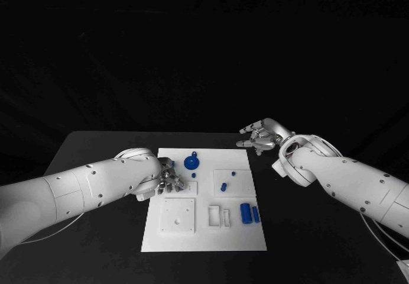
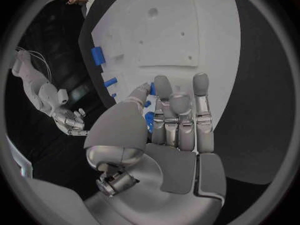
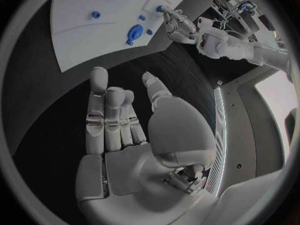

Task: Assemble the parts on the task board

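Trouble would be my left hand (image 1: 167, 179), fingers curled on a small blue part (image 2: 149, 121) near the board's (image 1: 204, 236) left edge, dropping it. My right hand (image 1: 262, 134) hangs empty, fingers apart, past the far right corner.

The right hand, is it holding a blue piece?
No. The right hand hangs over the black table beyond the white board, with nothing in its fingers.

Matt white task board (image 1: 204, 236), glossy blue plastic parts (image 1: 192, 161), matt black table (image 1: 315, 236).
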Robot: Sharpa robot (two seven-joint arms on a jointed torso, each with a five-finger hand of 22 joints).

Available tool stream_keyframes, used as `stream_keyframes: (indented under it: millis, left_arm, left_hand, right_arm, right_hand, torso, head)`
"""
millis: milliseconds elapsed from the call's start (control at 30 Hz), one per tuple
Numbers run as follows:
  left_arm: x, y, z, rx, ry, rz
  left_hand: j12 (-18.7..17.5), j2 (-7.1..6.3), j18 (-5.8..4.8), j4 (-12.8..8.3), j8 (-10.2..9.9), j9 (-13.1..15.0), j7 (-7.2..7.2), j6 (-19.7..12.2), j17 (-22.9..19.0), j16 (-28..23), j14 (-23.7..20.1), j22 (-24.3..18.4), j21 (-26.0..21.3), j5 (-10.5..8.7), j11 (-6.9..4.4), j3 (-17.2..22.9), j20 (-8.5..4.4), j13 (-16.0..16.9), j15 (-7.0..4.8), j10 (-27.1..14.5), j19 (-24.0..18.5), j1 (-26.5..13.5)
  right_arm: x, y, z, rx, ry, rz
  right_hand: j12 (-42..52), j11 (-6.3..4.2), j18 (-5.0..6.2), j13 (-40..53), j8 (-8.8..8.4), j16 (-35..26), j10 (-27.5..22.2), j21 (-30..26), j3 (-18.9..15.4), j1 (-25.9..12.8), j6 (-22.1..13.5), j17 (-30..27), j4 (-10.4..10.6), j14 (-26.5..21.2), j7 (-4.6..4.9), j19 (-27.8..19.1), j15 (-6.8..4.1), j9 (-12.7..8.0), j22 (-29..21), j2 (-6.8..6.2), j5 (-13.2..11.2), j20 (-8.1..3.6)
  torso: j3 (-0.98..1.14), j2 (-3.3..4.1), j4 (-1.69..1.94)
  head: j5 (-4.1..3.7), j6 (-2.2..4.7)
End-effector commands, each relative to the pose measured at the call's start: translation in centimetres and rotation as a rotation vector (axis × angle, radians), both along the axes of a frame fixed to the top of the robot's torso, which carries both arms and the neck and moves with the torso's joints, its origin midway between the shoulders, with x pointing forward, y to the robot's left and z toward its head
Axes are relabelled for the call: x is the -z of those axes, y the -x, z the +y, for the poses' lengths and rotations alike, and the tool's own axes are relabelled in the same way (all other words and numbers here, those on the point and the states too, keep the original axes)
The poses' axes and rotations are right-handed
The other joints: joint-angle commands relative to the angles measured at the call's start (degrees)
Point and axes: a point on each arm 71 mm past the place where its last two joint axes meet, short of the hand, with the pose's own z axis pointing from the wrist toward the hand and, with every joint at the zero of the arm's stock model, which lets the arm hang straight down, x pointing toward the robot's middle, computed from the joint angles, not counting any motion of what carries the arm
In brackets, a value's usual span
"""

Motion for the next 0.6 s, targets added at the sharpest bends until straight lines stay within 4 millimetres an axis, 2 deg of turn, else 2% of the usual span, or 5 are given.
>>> stream_keyframes:
  millis: [33, 300, 367, 433, 600]
  left_arm:
    - [0.02, -0.05, 0.16, -0.009, -0.011, -0.008]
    - [0.0, -0.08, 0.2, -0.011, -0.01, -0.011]
    - [0.01, -0.08, 0.2, -0.01, -0.009, -0.011]
    - [0.01, -0.07, 0.19, -0.007, -0.008, -0.009]
    - [0.05, -0.01, 0.18, 0.0, -0.007, -0.003]
  left_hand:
    - [-0.43, -0.5, -0.59, 0.63, 0.06, -0.12, 0.18, 0.26, -0.16, -0.32, -0.51, 0.94, -0.46, -0.28, 0.22, 0.02, -0.68, 0.15, -0.12, 1.96, 0.05, 0.4]
    - [-0.57, -1.58, -0.92, 1.92, 0.08, -0.09, 0.17, 0.36, -0.29, -0.22, -0.57, 0.98, -0.73, -0.91, 0.2, -0.39, -0.98, 0.37, -0.15, 1.92, 0.17, 0.12]
    - [-0.68, -2.75, -1.02, 2.97, 0.08, -0.09, 0.25, 0.49, -0.35, -0.28, -0.68, 0.98, -0.83, -3.45, 0.23, -0.39, -1.07, 0.41, -0.14, 1.9, 0.15, -0.06]
    - [-0.83, -5.51, -1.28, 6.5, 0.11, 0.08, 0.34, 0.86, -0.44, -0.29, -0.72, 0.99, -1.02, -6.45, 0.29, 0.89, -1.26, 0.51, -0.15, 1.9, 0.19, 0.23]
    - [-1.1, -8.2, -1.47, 9.56, 0.1, 0.55, 0.57, 0.86, -0.54, -0.32, -1.0, 0.98, -1.4, -9.49, 0.48, 0.33, -1.33, 0.66, -0.07, 1.83, 0.11, 0.51]
  right_arm:
    - [0.08, 0.03, 0.15, -0.016, 0.0, 0.004]
    - [0.19, 0.03, 0.17, -0.015, -0.001, 0.007]
    - [0.2, 0.03, 0.17, -0.015, -0.001, 0.008]
    - [0.22, 0.03, 0.16, -0.015, -0.001, 0.008]
    - [0.25, 0.02, 0.14, -0.014, -0.002, 0.009]
  right_hand:
    - [-0.06, -0.1, 1.14, -0.04, -0.18, -0.11, -0.19, -0.24, 0.12, -0.28, -0.36, -0.1, 0.25, -0.13, -0.04, 1.82, -0.21, 0.0, -0.05, -0.17, 0.18, 0.0]
    - [-0.06, -0.09, 1.13, -0.07, -0.18, -0.1, -0.22, -0.25, 0.06, -0.26, -0.47, -0.11, 0.46, -0.14, -0.03, 1.84, -0.21, -0.01, -0.12, -0.22, 0.2, -0.01]
    - [-0.06, -0.09, 1.13, -0.07, -0.18, -0.1, -0.22, -0.25, 0.06, -0.26, -0.47, -0.11, 0.46, -0.14, -0.03, 1.84, -0.21, -0.01, -0.12, -0.22, 0.2, -0.01]
    - [-0.06, -0.09, 1.13, -0.07, -0.18, -0.1, -0.22, -0.25, 0.06, -0.26, -0.47, -0.11, 0.46, -0.14, -0.03, 1.84, -0.21, -0.01, -0.12, -0.22, 0.2, -0.01]
    - [-0.07, -0.07, 1.13, -0.09, -0.19, -0.12, -0.25, -0.27, -0.01, -0.25, -0.66, -0.13, 0.62, -0.15, -0.02, 1.84, -0.2, -0.01, -0.17, -0.28, 0.25, 0.0]
  torso:
    - [0.03, 0.01, -0.02]
    - [0.05, 0.0, -0.03]
    - [0.03, 0.01, -0.04]
    - [0.02, 0.02, -0.04]
    - [0.01, 0.01, 0.0]
  head:
    - [-0.03, 0.0]
    - [-0.1, 0.03]
    - [-0.12, 0.06]
    - [-0.13, 0.06]
    - [-0.21, 0.08]
